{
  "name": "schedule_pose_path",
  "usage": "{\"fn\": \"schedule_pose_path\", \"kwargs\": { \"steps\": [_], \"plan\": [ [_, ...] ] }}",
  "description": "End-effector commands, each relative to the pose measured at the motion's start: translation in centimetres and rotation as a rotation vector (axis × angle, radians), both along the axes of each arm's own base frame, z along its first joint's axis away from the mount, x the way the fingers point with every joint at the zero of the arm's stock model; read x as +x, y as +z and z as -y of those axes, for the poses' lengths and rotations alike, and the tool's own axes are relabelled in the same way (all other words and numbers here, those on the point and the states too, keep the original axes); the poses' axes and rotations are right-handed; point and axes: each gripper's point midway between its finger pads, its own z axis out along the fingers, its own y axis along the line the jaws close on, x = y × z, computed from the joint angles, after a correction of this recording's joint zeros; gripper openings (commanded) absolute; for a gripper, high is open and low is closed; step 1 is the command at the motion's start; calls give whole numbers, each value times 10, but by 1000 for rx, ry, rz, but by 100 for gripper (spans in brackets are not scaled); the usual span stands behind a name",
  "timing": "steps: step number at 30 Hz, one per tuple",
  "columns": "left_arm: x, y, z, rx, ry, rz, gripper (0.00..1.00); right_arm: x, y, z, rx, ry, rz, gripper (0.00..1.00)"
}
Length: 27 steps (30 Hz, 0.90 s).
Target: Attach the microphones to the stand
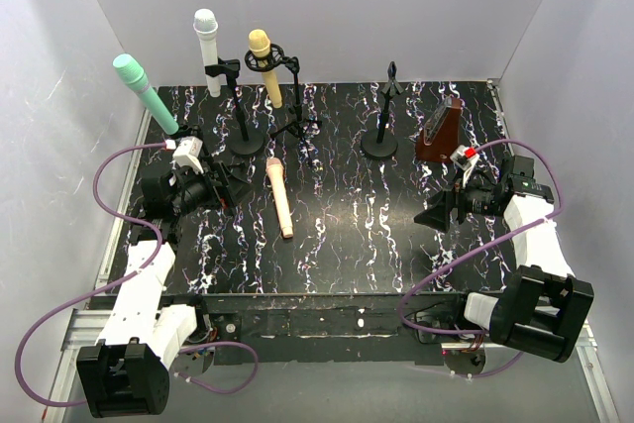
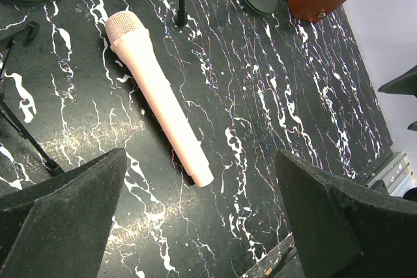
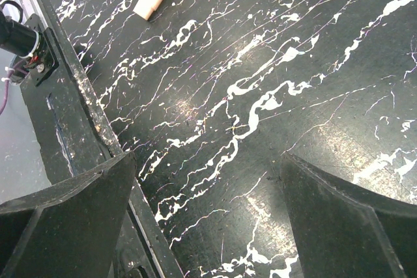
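**As catalogued mid-task: three mounted, fourth pending**

Item 1, peach-pink microphone (image 2: 156,99): flat on desk (image 1: 347,245), left of centre, head toward the back wall, touching nothing. Slim smooth matte barrel, flat-cut tail, rounded fine-mesh head.

Items 2–4: white microphone (image 1: 208,52), upright in a clip; yellow microphone (image 1: 264,66), upright in a ring mount on a tripod; mint green microphone (image 1: 145,94), tilted at far left, lower end visible just above the left wrist. All three judged mounted.

Item 5, empty stand (image 1: 381,121): thin black rod, round disc base, small clip on top, just left of the brown wedge-shaped metronome (image 1: 439,129).

Left fingers (image 2: 65,213): spread fully wide, holding nothing, high over the desk, aimed at the peach-pink tail.

Right fingers (image 3: 65,219): equally wide, empty, over bare surface on the right side.

Desk surface: black, faintly glossy, white marble veining.

Step in hand, as judged: approach to the last loose microphone. Next move calls for closing across the barrel, lifting, tipping upright and seating in the empty clip. Round slick barrel likely to roll or slip.
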Motion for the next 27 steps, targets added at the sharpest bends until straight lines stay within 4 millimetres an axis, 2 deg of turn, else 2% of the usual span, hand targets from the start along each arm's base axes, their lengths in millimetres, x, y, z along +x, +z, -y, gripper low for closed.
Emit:
{"fn": "schedule_pose_path", "kwargs": {
  "steps": [1,20,27],
  "plan": [
    [0,6,2,-4,-12,26,98,-2,0,-1,15,5,0,98],
    [1,6,2,-6,-13,22,98,-2,0,-1,10,3,0,98],
    [-2,8,3,-10,-16,31,98,-2,13,-2,10,5,30,98]
  ]
}}
